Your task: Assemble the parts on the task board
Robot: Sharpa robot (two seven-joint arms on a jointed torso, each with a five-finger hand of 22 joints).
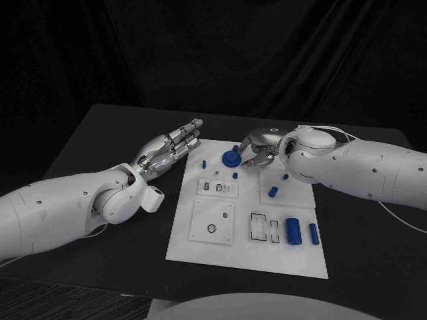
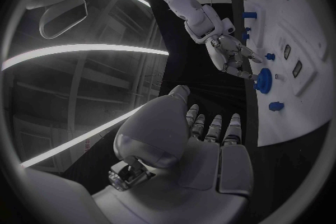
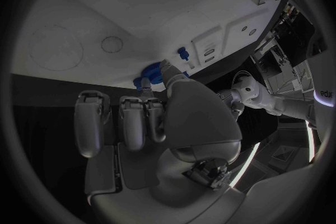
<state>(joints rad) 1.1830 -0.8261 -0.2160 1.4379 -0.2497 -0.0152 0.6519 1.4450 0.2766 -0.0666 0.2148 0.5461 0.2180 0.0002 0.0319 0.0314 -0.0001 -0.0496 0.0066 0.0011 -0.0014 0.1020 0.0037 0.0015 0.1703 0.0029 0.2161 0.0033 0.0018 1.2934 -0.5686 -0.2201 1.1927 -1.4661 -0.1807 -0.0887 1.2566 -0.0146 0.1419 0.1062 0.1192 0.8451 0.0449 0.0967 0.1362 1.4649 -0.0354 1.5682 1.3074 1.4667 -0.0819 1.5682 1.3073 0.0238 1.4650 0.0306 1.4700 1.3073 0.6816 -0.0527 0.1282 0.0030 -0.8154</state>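
Partway through, by the look of it. White rectangular task board (image 1: 235,257) flat in the middle of the black desk (image 1: 98,140), carrying a scatter of small blue plastic parts. Still loose, lying flat: a fat blue cylinder (image 1: 293,231) and a slimmer blue peg (image 1: 313,233) near the board's near right corner, beside empty rectangular slots. A short blue peg (image 1: 272,191) further up that side, and tiny blue studs (image 1: 203,163) toward the far left corner, possibly already seated; too small to tell. Several recesses and a round hole on the board's near left part unfilled, so most of the fitting probably remains.

Current step, likely: placing the round blue disc-shaped part (image 1: 232,159) at the board's far edge. Right hand (image 1: 261,148) over that far edge, fingers (image 2: 238,59) curled and touching the disc; whether truly gripping or merely pressing it down, cannot tell for certain, though pinching seems the better reading. Disc seen close against the fingertips from the right wrist (image 3: 148,73).

Left hand (image 1: 167,148) just off the board's far left edge, above the desk, fingers straight, held close together, holding nothing.
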